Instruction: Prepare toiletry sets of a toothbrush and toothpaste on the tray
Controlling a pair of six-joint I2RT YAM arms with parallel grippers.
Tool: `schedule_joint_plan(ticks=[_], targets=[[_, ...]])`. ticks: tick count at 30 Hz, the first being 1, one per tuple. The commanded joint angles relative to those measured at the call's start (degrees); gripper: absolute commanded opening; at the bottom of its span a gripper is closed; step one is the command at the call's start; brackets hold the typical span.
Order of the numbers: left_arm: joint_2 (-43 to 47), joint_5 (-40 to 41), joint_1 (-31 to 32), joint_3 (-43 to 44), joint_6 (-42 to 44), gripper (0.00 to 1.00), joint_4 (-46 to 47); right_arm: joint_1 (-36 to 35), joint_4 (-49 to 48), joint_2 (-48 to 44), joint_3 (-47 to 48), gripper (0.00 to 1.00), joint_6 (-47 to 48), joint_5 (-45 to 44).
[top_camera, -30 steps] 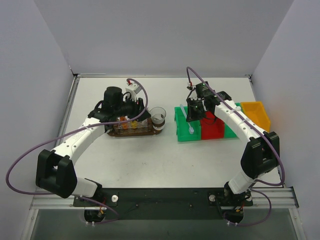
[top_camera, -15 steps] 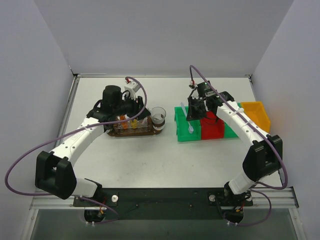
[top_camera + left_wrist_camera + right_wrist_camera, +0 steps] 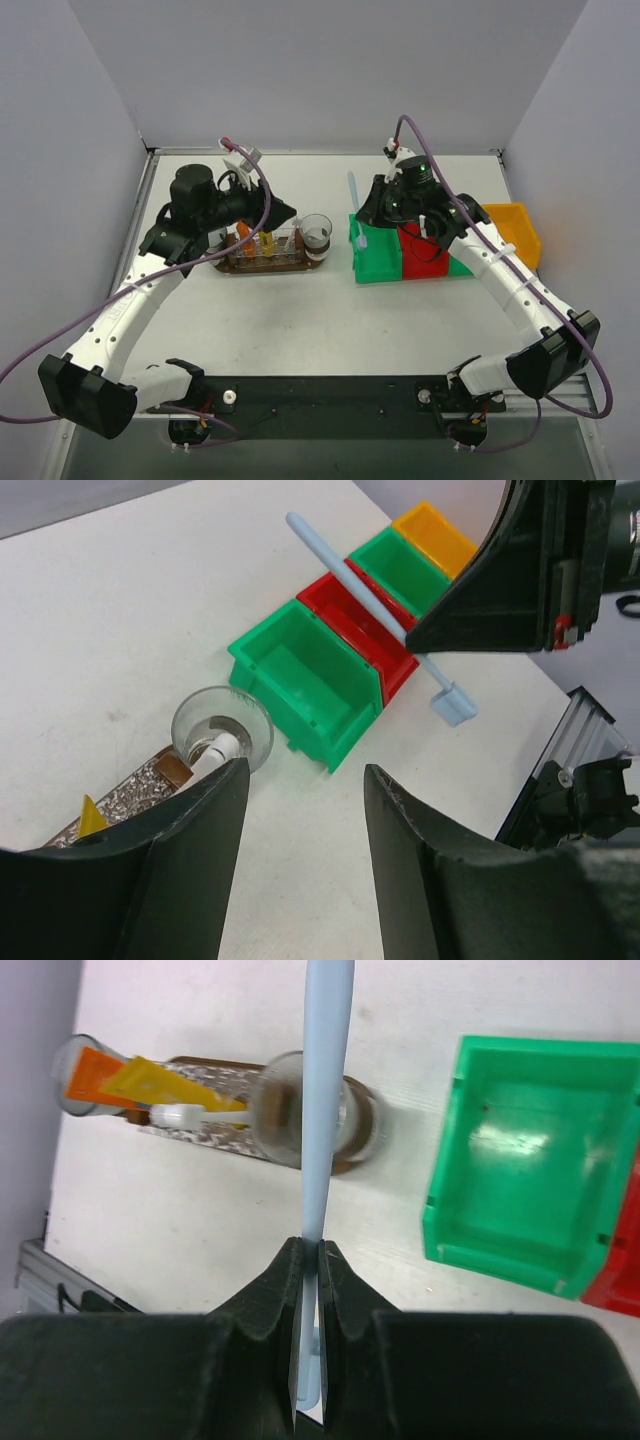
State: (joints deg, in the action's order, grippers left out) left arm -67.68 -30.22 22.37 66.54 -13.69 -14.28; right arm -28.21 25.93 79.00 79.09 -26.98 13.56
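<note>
- On the white table [image 3: 300, 320], left of centre, lies the brown tray [image 3: 270, 268], which carries clear cups [image 3: 316, 232].
- Right of the tray stands a green bin [image 3: 375, 258].
- The left gripper [image 3: 305, 775] hovers above the tray, jaws spread, holding nothing.
- The right gripper [image 3: 310, 1252] pinches a pale blue toothbrush [image 3: 325, 1110], held aloft between tray and bin.
- An orange toothpaste tube [image 3: 115, 1078] sits among the cups on the tray.

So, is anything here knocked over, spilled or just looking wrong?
Nothing looks spilled or broken. The only thing that might seem odd is the pale blue toothbrush slanting in mid-air near the green bin, but the right gripper is simply shut on it, holding it up.
</note>
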Motion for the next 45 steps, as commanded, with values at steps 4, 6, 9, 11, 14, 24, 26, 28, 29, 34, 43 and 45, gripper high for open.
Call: schedule_joint_plan(ticks=[4,6,9,11,14,24,26,28,29,34,43,45], targets=[[-1.05,0.33,0.04,5.79,-15.98,0.62,7.15,-8.88,-24.13,-0.26,0.89,0.0,-9.92,-2.85],[-0.7,1.91,-0.13,5.79,-19.16,0.63,8.04,-11.07,-25.49,0.36,1.33,0.0,-9.5,-2.75],[-0.35,4.64,-0.31,5.27,-23.47,0.65,8.48,-13.19,-27.34,1.07,1.68,0.0,-8.53,-2.4],[-0.44,4.38,-0.4,4.56,-25.76,0.65,9.62,-13.89,-28.48,0.8,1.07,0.0,-8.53,-2.49],[-0.44,3.41,-0.4,2.28,-29.45,0.66,12.77,-15.3,-29.62,0.36,-0.16,0.0,-8.26,-3.19],[-1.31,2.36,-0.4,-0.19,-33.5,0.66,18.06,-17.67,-28.05,0.36,0.71,0.0,-5.19,-3.72],[-1.58,2.09,-0.4,-0.27,-34.29,0.65,18.94,-18.55,-27.34,0.45,0.98,0.0,-4.66,-3.89],[-2.1,1.74,-0.4,-0.19,-34.73,0.63,19.38,-19.25,-26.38,0.54,1.24,0.0,-3.79,-4.51],[-2.19,1.65,-0.4,-0.19,-34.91,0.58,19.56,-19.86,-26.2,0.45,1.42,0.0,-3.43,-4.77],[-2.63,1.21,-0.4,-0.45,-35.17,0.31,19.47,-20.57,-24.09,0.98,2.21,0.0,-2.81,-5.12],[-3.86,-0.79,-1.8,-2.12,-33.42,0.0,17.62,-19.0,-16.36,0.9,4.76,0.39,-0.09,-0.21],[-4.65,-2.99,-2.5,-2.12,-31.84,0.0,18.15,-17.15,-15.39,-1.38,3.71,0.46,-0.09,3.55]])
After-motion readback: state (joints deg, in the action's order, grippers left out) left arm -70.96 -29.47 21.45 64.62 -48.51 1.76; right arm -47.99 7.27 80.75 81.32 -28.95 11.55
